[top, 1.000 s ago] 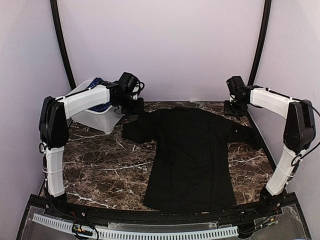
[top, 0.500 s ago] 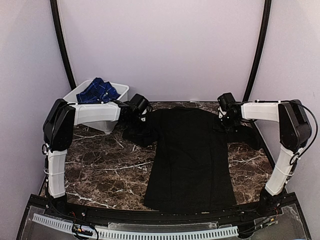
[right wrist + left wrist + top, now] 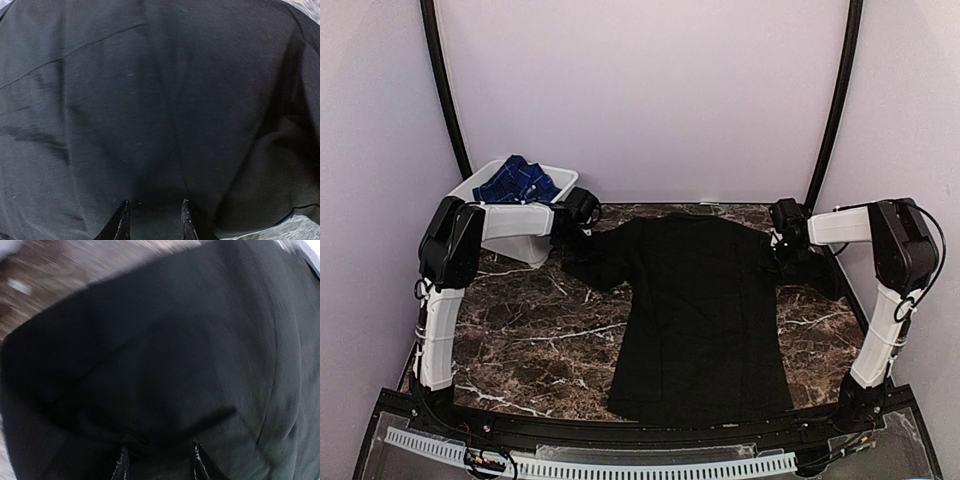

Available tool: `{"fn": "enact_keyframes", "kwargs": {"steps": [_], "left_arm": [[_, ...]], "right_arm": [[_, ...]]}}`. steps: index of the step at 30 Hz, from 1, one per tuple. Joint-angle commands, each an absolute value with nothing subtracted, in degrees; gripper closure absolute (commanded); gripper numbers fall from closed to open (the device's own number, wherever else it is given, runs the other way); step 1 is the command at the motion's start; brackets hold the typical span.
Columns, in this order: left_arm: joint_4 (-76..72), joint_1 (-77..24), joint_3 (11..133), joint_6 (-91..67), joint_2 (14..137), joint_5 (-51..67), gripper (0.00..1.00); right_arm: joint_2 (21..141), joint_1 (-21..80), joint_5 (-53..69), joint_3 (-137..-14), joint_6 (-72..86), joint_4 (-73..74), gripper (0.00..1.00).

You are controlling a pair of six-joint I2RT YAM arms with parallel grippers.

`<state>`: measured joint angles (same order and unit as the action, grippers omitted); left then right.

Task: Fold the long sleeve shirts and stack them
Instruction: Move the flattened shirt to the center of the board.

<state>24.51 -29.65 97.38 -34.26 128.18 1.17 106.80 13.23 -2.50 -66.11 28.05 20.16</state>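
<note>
Black shirt (image 3: pixel 700 310) lies spread flat on the surface (image 3: pixel 520 340), sleeves out, no fold made yet. Left fingers (image 3: pixel 121 467) hover part-open over its left sleeve and right fingers (image 3: pixel 121 222) part-open over the right shoulder, neither pinching cloth. Blue checked shirt (image 3: pixel 515 183) waits bunched in the tub (image 3: pixel 510 240), so both folds and the stacking lie ahead.

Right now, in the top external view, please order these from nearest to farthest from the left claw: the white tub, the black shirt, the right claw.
1. black shirt: its sleeve lies directly below the left claw.
2. white tub: just left of that claw, at the table's far left corner.
3. right claw: across the shirt, over the opposite sleeve.
</note>
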Motion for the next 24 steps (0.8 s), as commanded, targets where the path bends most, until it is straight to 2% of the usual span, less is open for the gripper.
{"fn": "enact_keyframes", "kwargs": {"steps": [1,7,13,20,24], "left_arm": [[28.7,-25.6,99.9,-31.5,129.6,-0.4,0.6],[33.3,-23.2,108.1,-26.4,134.7,-4.0,0.61],[39.5,-22.9,123.7,-21.9,141.4,-8.3,0.6],[41.4,-22.8,131.5,-19.5,144.2,-9.2,0.53],[41.6,-24.2,133.1,-18.3,143.0,-7.0,0.47]], "right_arm": [[107.9,11.5,-1.6,-64.8,28.7,18.1,0.67],[109.3,9.3,-1.8,-65.8,28.2,19.0,0.67],[110.7,5.7,-1.9,-68.5,27.0,20.7,0.67],[111.7,4.8,-3.3,-73.5,25.5,23.2,0.66],[111.1,5.2,-3.6,-75.8,24.2,24.5,0.62]]}}
